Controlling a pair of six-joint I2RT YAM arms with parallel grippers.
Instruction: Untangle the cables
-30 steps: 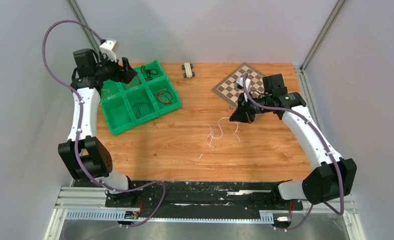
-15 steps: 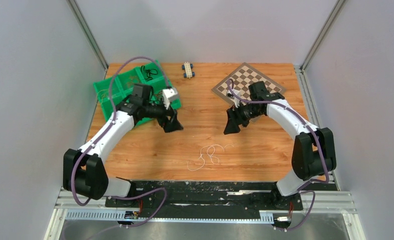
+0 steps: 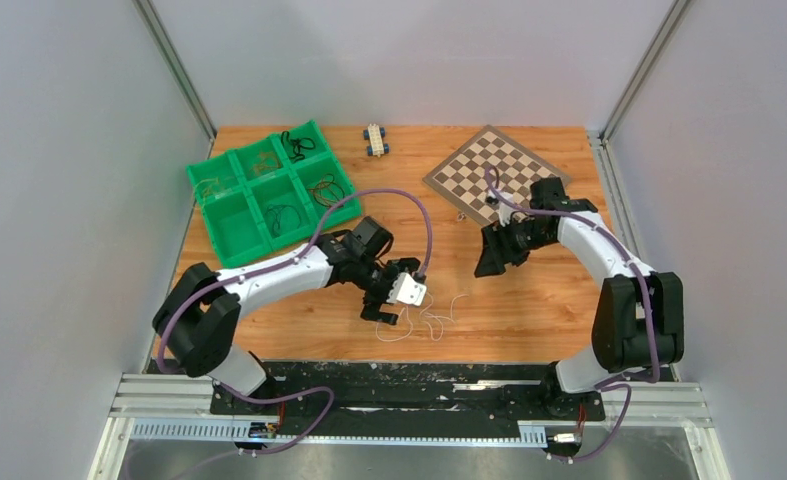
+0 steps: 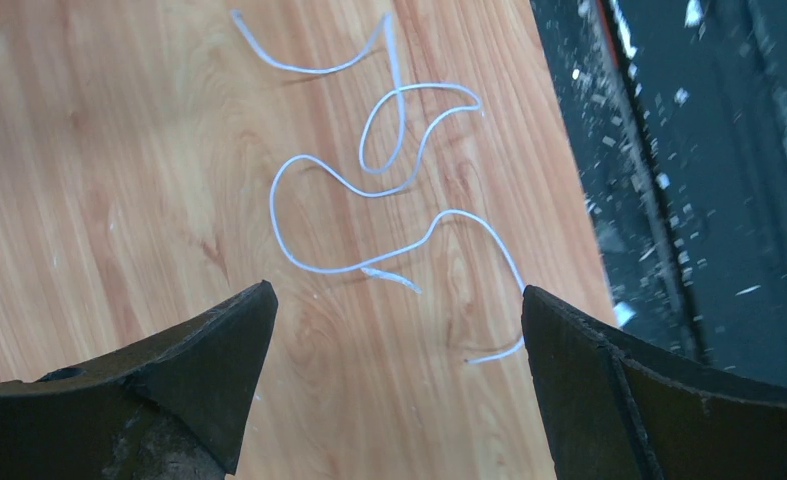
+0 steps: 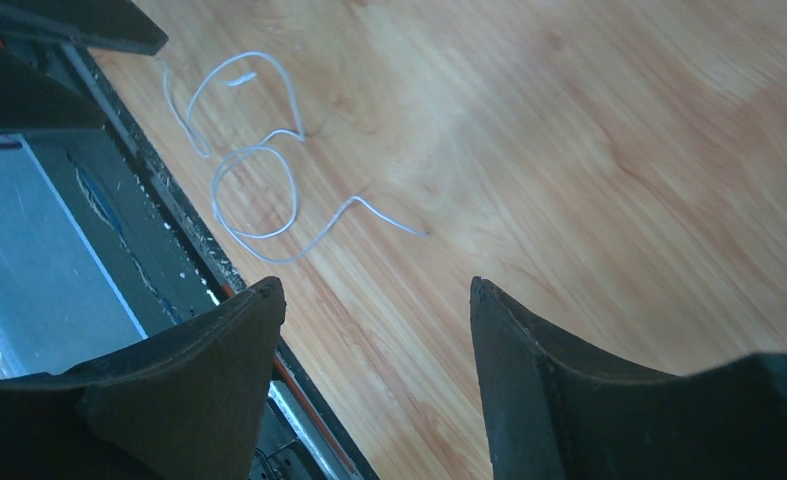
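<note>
Wrist views resolve white cable (image 4: 429,87) loops (overhead: a scribble) by the wooden bench (image 3: 529,300) near edge; left gripper (image 4: 399,300), right gripper (image 5: 374,290) gape wide, empty; grey walls (image 3: 69,120).

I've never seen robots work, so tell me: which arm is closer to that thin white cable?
Left. The left gripper hovers open just beside the white cable; the right gripper hangs well apart from it, back toward the checkerboard.
</note>
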